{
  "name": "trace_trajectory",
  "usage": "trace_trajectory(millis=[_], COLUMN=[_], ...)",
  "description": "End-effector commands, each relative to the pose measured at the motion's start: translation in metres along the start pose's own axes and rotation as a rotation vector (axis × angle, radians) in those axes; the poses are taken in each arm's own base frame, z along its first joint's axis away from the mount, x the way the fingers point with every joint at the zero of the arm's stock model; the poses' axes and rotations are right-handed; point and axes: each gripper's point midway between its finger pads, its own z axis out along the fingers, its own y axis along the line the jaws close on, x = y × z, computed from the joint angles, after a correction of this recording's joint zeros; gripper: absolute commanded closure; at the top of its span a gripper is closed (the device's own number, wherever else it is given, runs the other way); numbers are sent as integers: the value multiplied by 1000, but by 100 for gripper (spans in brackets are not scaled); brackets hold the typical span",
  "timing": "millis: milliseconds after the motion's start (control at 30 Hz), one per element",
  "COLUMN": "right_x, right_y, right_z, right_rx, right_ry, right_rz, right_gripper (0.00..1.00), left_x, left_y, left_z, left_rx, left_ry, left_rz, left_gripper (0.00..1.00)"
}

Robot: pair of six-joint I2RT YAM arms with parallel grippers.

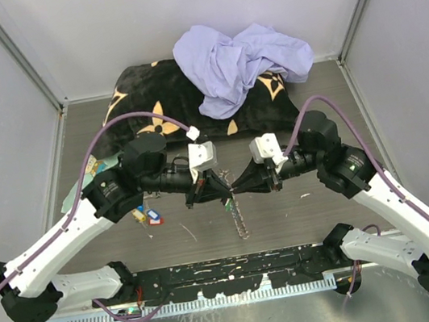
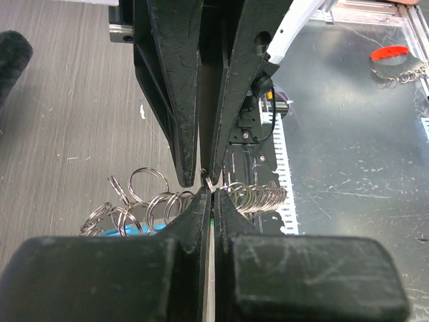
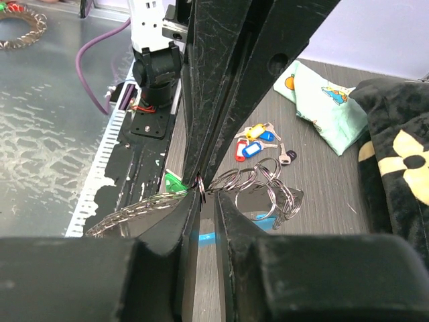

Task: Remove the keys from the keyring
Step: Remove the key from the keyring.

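I've got both tools nose to nose above the table (image 1: 328, 208). Left tool (image 2: 211, 199) is squeezed together on a ring of the keyring (image 2: 161, 201). Right tool (image 3: 204, 204) has its tips closing on the same chain, which hangs between them. Loose keys (image 3: 255, 144) lie on the table by my left arm.

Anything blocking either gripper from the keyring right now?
Nothing visible: the left gripper pinches the keyring at its rings and the right gripper is closing on it, tip to tip. The loose keys lie off to the side.
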Motion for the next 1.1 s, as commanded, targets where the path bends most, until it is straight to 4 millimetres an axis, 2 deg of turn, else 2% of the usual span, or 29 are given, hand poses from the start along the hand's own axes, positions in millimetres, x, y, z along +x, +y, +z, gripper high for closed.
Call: trace_trajectory(millis=[0,133,300,367,467,567,667,733,833,933,1067], right_x=[-20,-20,-21,-24,-31,-40,-45,-48,-52,-56,-60], right_y=[-6,-5,-2,-1,-2,0,2,3,4,6,6], right_z=[-2,-1,0,-1,-4,-8,-11,-13,-14,-15,-19], right_rx=[18,10,-5,-5,16,40,65,76,86,94,117], right_ry=[-23,-18,-12,-16,-27,-61,-99,-124,-175,-231,-302], right_rz=[-77,-78,-83,-91,-111,-134,-143,-150,-163,-168,-162], right_gripper=[80,83,99,99,99,99,99,99,99,99,99], left_x=[-25,-26,-30,-32,-40,-52,-56,-48,-49,-48,-56], left_y=[-11,-10,-7,-4,-3,-9,-14,-16,-23,-24,-25], left_z=[-6,-5,-5,-5,-10,-25,-40,-46,-50,-46,-44], left_rx=[30,25,8,-16,-61,-92,-137,-146,-114,-68,-13], left_ry=[-41,-33,-42,-57,-119,-244,-369,-430,-550,-624,-706], left_rz=[40,30,18,3,-28,-32,-51,-84,-136,-231,-292], left_gripper=[100,100,100,100,80,58,48,46,46,48,55])
